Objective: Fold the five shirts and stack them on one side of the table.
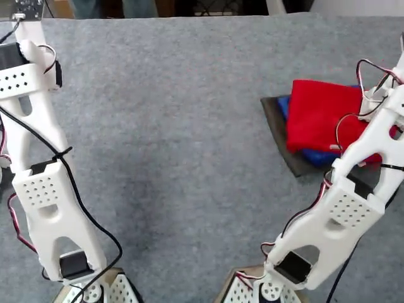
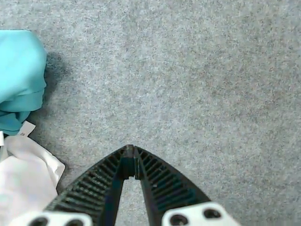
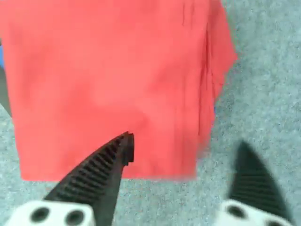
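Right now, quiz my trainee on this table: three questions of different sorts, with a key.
1. True or false: the red shirt lies on top of the blue shirt.
2. The right hand is: A open above the red shirt; B shut on the red shirt; C shut on the blue shirt.
3. Fill in: next to the white shirt lies a ____ shirt.
Key: 1 true; 2 A; 3 teal, the teal shirt.
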